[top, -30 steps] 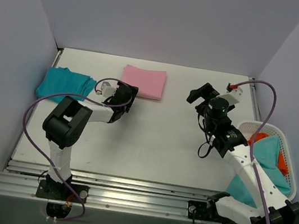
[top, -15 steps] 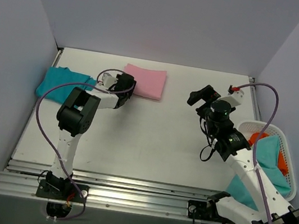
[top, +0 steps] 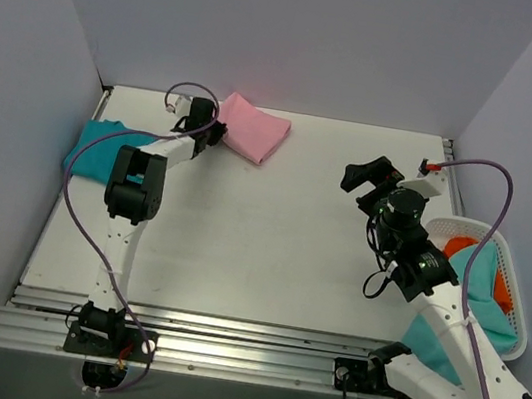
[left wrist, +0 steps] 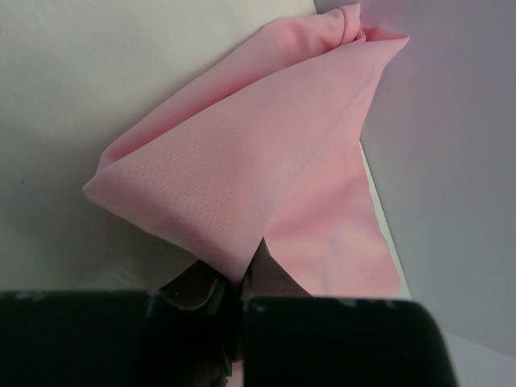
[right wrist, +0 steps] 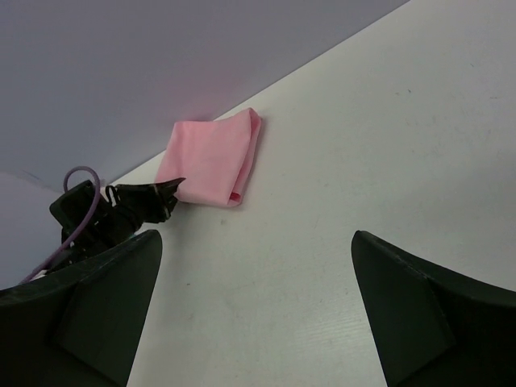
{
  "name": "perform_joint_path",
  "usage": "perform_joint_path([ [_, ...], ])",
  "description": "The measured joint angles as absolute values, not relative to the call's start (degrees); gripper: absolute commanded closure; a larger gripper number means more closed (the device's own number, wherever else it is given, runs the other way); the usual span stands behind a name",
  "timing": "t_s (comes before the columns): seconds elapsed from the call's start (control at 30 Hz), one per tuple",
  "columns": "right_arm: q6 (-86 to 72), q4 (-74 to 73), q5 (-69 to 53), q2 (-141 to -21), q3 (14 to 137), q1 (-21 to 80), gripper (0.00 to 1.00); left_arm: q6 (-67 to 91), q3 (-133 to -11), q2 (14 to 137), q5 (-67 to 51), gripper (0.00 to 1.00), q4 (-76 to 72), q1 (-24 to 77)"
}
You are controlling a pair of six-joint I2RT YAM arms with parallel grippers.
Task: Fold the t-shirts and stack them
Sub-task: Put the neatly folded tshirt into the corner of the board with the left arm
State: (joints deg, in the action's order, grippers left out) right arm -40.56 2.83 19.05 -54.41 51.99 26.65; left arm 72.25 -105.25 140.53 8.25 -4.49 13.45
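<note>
A folded light pink t-shirt (top: pixel 254 127) lies askew at the back of the table, one corner lifted. My left gripper (top: pixel 216 131) is shut on that near-left corner; in the left wrist view the pink t-shirt (left wrist: pixel 242 177) rises from the closed left gripper (left wrist: pixel 239 278). A teal-blue t-shirt (top: pixel 102 145) lies folded at the far left edge. My right gripper (top: pixel 371 176) hovers open over bare table at the right, holding nothing. The right wrist view shows the right gripper (right wrist: pixel 256 314) wide apart, facing the pink t-shirt (right wrist: pixel 214 153) and the left gripper (right wrist: pixel 145 205).
A white lattice basket (top: pixel 516 300) stands at the right edge, holding teal cloth (top: pixel 481 279) and something orange (top: pixel 501 287). More teal fabric (top: pixel 426 338) hangs below it by the right arm. Walls close in the back and both sides.
My left gripper has shut on the pink t-shirt's corner and swung toward the back left, turning the shirt askew. The right arm drifted slightly right, still open.
</note>
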Motion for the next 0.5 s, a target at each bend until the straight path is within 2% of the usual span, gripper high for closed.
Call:
perform_joint_path([
  [0.1,-40.69,2.87,18.83,-54.00,51.24,26.65,0.00,65.19,-108.84,139.87,7.49,0.98,0.51,11.33],
  [0.5,-41.58,3.97,15.51,-53.89,48.97,26.59,0.00,46.92,-108.99,130.85,5.48,0.98,12.80,-0.49],
])
